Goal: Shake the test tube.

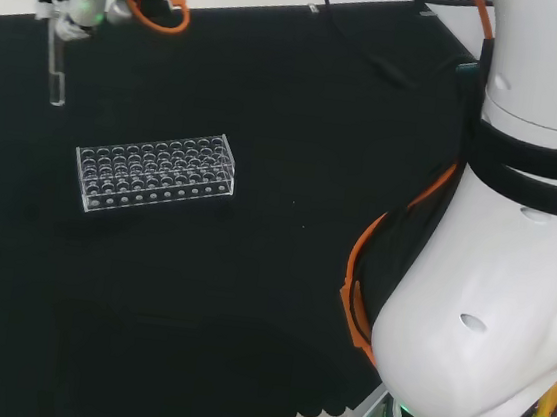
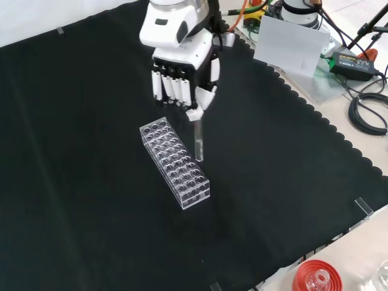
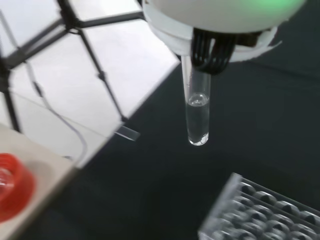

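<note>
A clear test tube [image 2: 197, 140] hangs upright from my hand [image 2: 182, 76], whose fingers and thumb are curled round its top. It is held above the cloth, beside and higher than the clear test tube rack [image 2: 174, 162]. In the head view the hand [image 1: 80, 7] is at the far left with the test tube [image 1: 58, 71] below it, farther off than the rack [image 1: 154, 172]. The wrist view brings the test tube [image 3: 197, 115] close, with clear liquid in its lower part and a corner of the rack [image 3: 262, 212] beneath.
A red ribbed ring stand [image 2: 315, 277] sits at the cloth's near edge in the front view. Off the cloth at the upper right lie a white plate [image 2: 292, 45] and cables [image 2: 367, 109]. The arm's white links [image 1: 516, 246] stand at the head view's right.
</note>
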